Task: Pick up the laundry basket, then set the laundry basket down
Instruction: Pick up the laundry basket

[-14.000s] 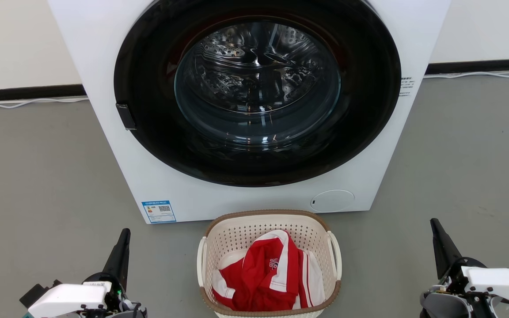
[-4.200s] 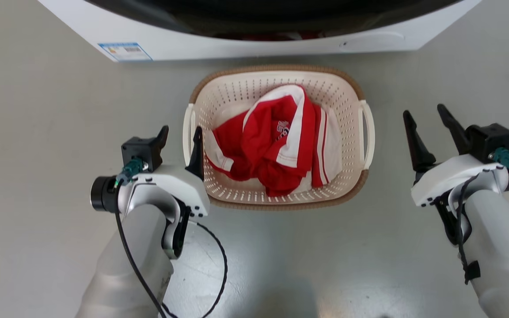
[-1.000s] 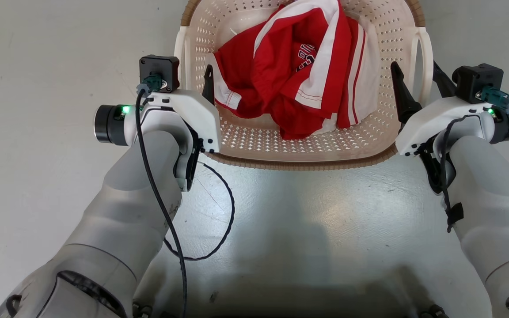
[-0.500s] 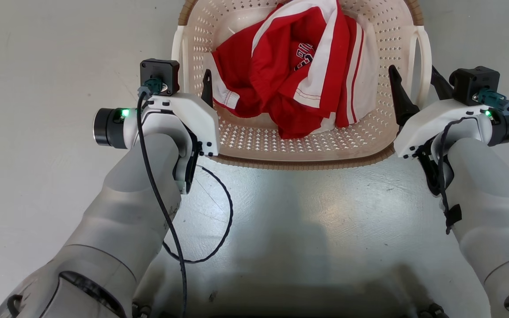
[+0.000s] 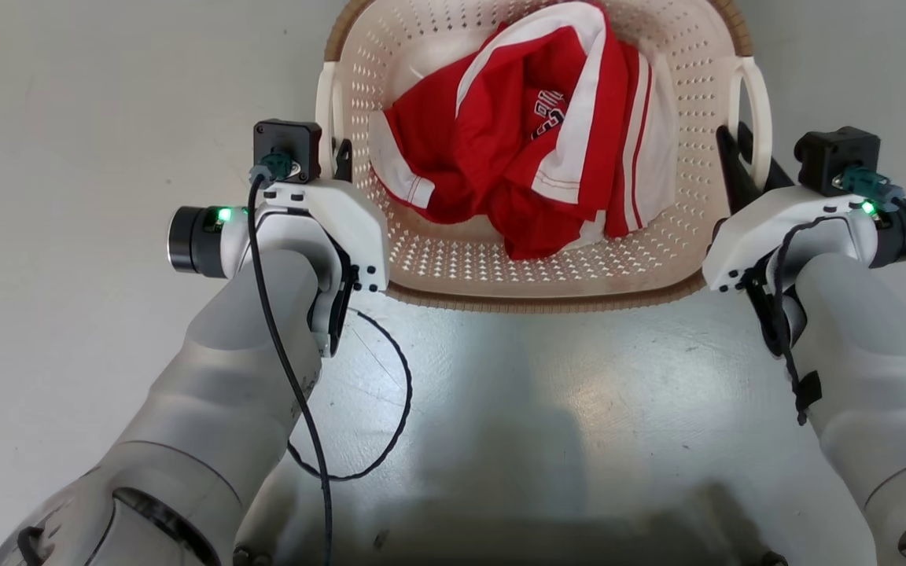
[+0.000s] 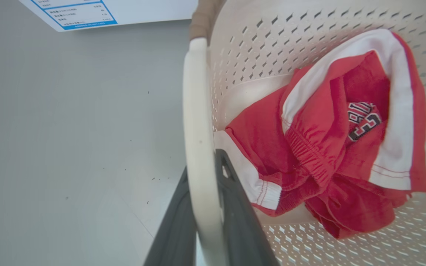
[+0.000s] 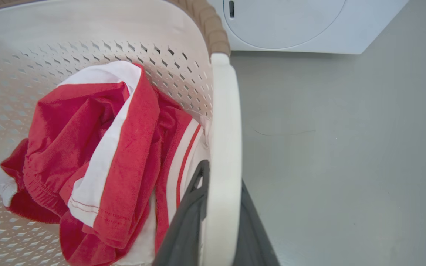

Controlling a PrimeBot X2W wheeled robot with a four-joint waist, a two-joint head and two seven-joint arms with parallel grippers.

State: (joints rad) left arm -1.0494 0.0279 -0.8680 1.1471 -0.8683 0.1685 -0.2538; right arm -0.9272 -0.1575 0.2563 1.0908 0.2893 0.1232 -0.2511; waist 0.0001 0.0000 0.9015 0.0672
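A grey floor (image 5: 68, 354) lies under the robot, and the white base of the washing machine (image 7: 290, 26) stands just beyond the basket (image 5: 539, 303). Half a second earlier each gripper's two dark fingers stood wide apart, one inside the basket wall and one outside. Now the left gripper (image 5: 335, 155) is clamped narrow on the left handle (image 5: 326, 110) and the right gripper (image 5: 738, 149) on the right handle (image 5: 760, 110). Each wrist view shows a white loop pinched between two fingers. The basket sits between the two forearms, straight ahead of the robot. Whether its base has left the floor cannot be told. It is cream plastic pierced with rows of small holes, rounded at the corners, with a brown woven-look rim and a white loop handle on each side. A crumpled red and white garment (image 5: 532, 134) lies in it. Its mouth faces up and it looks level. Its long axis runs from handle to handle, across the robot's front, with one long side toward the robot and the other toward the machine. The head view's top edge cuts off the far side.
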